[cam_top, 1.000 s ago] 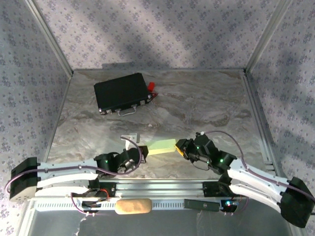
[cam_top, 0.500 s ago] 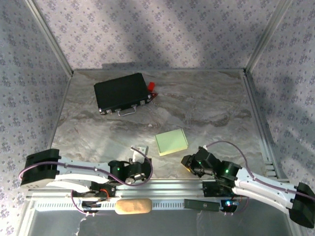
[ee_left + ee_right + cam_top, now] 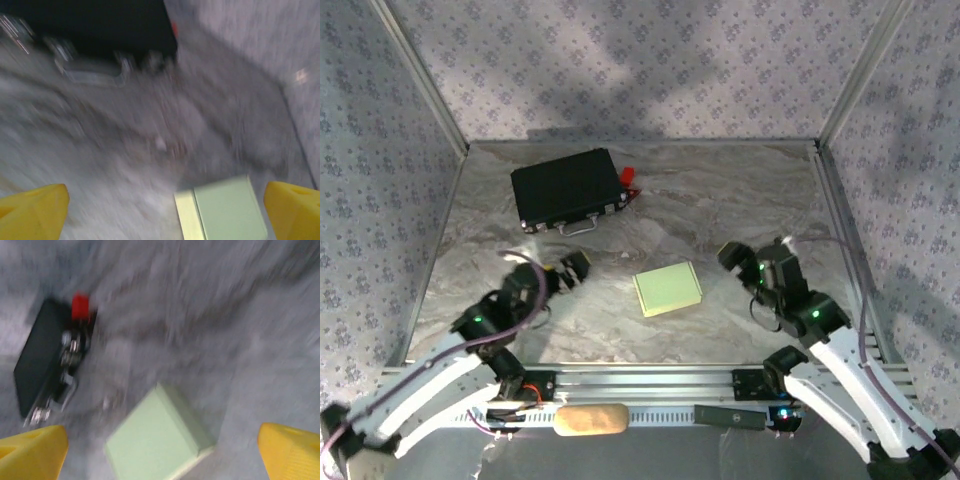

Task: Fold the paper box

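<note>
My left tool (image 3: 572,268) has its two yellow fingers (image 3: 31,210) spread wide. It sits to the left of the pale light-green, flat rectangular paper box (image 3: 668,289), a little toward the box's far side, apart from it and not touching. From my left wrist the box lies low between the fingers, closer to the right-hand one, with a paler side wall along its left. That picture is smeared, so I can tell no finer detail.

My right tool (image 3: 730,256) is likewise wide, its yellow fingers (image 3: 290,450) at the two bottom corners of the right wrist view. It sits to the right of the box, also a little toward its far side, clear of it. From that wrist the box shows low between the fingers, one corner pointing away from me.

The box is closed up and lies flat on the grey marbled counter (image 3: 750,200), slightly askew, between my two tools. Well beyond the box, to its far left, lies a black rectangular case with a metal handle (image 3: 566,188). The handle side faces the box, and a small red piece (image 3: 628,174) sits at the case's right end.
</note>
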Robot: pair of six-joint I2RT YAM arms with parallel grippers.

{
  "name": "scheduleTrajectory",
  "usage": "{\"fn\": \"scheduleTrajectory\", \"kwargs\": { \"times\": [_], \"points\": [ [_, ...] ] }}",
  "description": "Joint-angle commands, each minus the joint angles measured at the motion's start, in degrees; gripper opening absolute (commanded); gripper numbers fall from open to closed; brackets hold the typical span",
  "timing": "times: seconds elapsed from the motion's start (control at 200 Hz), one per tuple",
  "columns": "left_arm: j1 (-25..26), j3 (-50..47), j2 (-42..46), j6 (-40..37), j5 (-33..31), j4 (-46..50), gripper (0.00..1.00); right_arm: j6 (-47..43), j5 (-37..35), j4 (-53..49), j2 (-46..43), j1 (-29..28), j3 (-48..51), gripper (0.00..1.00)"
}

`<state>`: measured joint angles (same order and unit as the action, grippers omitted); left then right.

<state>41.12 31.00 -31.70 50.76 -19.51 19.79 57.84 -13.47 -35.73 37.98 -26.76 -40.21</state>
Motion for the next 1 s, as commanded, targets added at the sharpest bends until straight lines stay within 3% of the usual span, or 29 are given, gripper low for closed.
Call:
{"fn": "scheduleTrajectory", "kwargs": {
  "times": [0.0, 0.045, 0.105, 0.17, 0.215, 0.28, 0.425, 0.525, 0.635, 0.869, 0.949, 0.999],
  "points": [
    [-9.67, 4.68, 4.48, -10.08, -0.8, 9.49, 1.0, -14.29, -18.72, -2.68, 2.1, 3.97, -0.79, 0.99],
    [-13.0, 6.26, 2.99, -10.08, -7.96, 12.16, 1.0, -22.65, -21.82, 6.57, 1.82, 5.34, 3.04, 0.99],
    [-15.74, 7.34, -1.81, -8.03, -18.14, 14.86, 1.0, -37.68, -20.48, 23.49, 0.74, 6.76, 10.49, 0.99],
    [-17.32, 5.77, -7.18, -13.29, -21.7, 9.73, 1.0, -45.05, -19.97, 37.37, 0.31, 7.89, 16.86, 0.99],
    [-17.59, 2.61, -9.57, -22.0, -20.26, 0.68, 1.0, -48.65, -18.69, 44.68, 1.1, 9.32, 20.27, 0.99],
    [-17.9, -3.63, -11.55, -38.31, -12.21, -16.2, 1.0, -49.4, -15.47, 48.01, 4.37, 12.34, 21.92, 0.99],
    [-19.82, -14.85, -18.82, -52.39, -11.82, -43.18, 1.0, -51.57, -9.44, 59.66, 14.73, 17.75, 25.36, 0.99],
    [-26.99, -16.37, -26.38, -54.01, -3.23, -50.49, 1.0, -52.12, -6.64, 67.95, 22.17, 20.44, 26.38, 0.99],
    [-32.0, -18.05, -35.68, -54.35, 0.87, -62.99, 1.0, -55.29, -3.38, 76.36, 29.69, 21.19, 26.25, 0.99],
    [-35.12, -15.83, -50.72, -53.12, 4.2, -77.77, 1.0, -61.26, 0.75, 85.86, 36.12, 22.84, 26.27, 0.99],
    [-35.6, -16.61, -58.67, -54.14, 6.09, -88.42, 1.0, -60.82, 2.09, 91.29, 39.7, 24.33, 27.52, 0.99],
    [-35.42, -16.92, -57.31, -53.89, 6.09, -87.61, 1.0, -61.25, 3.4, 94.42, 42.86, 24.54, 27.56, 0.99]
  ]
}}
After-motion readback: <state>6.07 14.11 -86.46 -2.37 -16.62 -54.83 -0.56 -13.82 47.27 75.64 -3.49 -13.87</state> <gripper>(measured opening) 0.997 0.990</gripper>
